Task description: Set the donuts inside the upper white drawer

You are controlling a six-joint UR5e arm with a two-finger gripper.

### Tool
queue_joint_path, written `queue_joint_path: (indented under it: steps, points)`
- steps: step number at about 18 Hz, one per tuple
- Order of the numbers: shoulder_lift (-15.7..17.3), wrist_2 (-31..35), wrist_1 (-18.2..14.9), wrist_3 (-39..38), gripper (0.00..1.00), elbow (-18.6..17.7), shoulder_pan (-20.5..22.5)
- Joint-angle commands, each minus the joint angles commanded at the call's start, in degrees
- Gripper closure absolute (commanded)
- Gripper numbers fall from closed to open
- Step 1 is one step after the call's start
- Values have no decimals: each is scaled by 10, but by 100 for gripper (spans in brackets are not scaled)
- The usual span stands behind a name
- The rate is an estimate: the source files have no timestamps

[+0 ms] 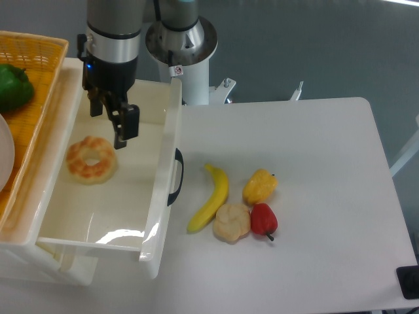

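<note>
The golden-orange ring donut (91, 159) lies on the floor of the open upper white drawer (157, 216), toward its left side. The drawer has a dark curved handle (177, 176) on its front wall. My gripper (111, 124) hangs inside the drawer just above and to the right of the donut. Its fingers (126, 124) stand apart and hold nothing.
An orange woven basket (39, 59) with a green pepper (13, 85) sits on top at the far left. On the table right of the drawer lie a banana (211, 197), a yellow pepper (260, 186), a red pepper (264, 220) and a pale beige lumpy item (232, 222).
</note>
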Motion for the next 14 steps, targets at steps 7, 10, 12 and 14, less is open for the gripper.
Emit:
queue_joint_path:
  steps: [7, 10, 12, 14]
  points:
    - [9, -83, 3, 2, 0, 5, 166]
    - [1, -81, 25, 4, 0, -2, 218]
    - [-17, -79, 28, 38, 0, -3, 244]
    - [-36, -61, 27, 89, 0, -4, 269]
